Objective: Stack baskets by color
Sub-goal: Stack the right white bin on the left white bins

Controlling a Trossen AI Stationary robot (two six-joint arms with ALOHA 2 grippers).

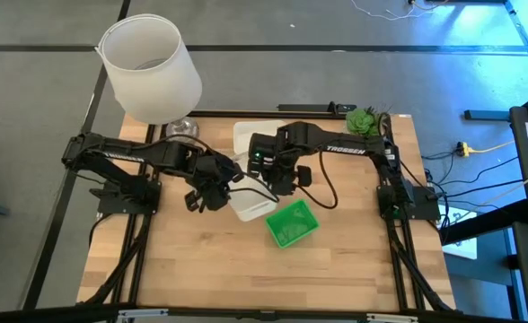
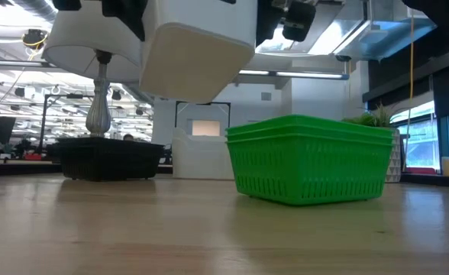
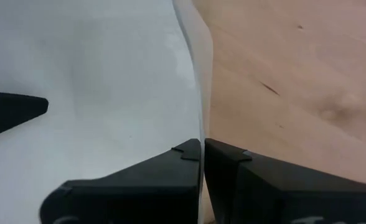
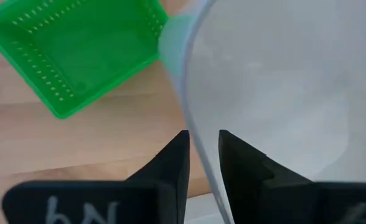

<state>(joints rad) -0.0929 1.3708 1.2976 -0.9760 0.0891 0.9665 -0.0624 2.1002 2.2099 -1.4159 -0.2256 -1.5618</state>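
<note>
A white basket hangs in the air between my two grippers, well above the table in the low view. My left gripper is shut on its wall on the table's left side, and my right gripper is part open around its wall on the right side. Just below and to the right, a green basket rests on the table by its bottom; the low view shows two green rims nested. Another white basket lies at the far side. A black basket stands on the table at the left. My left gripper pinches the white basket's thin side wall, one finger inside the basket and one outside, slanting down from the table's left. The basket is lifted clear. My right gripper has the translucent wall at the rim between its two fingers, one inside, one outside, coming steeply from above.
A large white lampshade on a metal stand rises at the far left corner. A small green plant sits at the far right corner. Bare wood lies toward the near edge.
</note>
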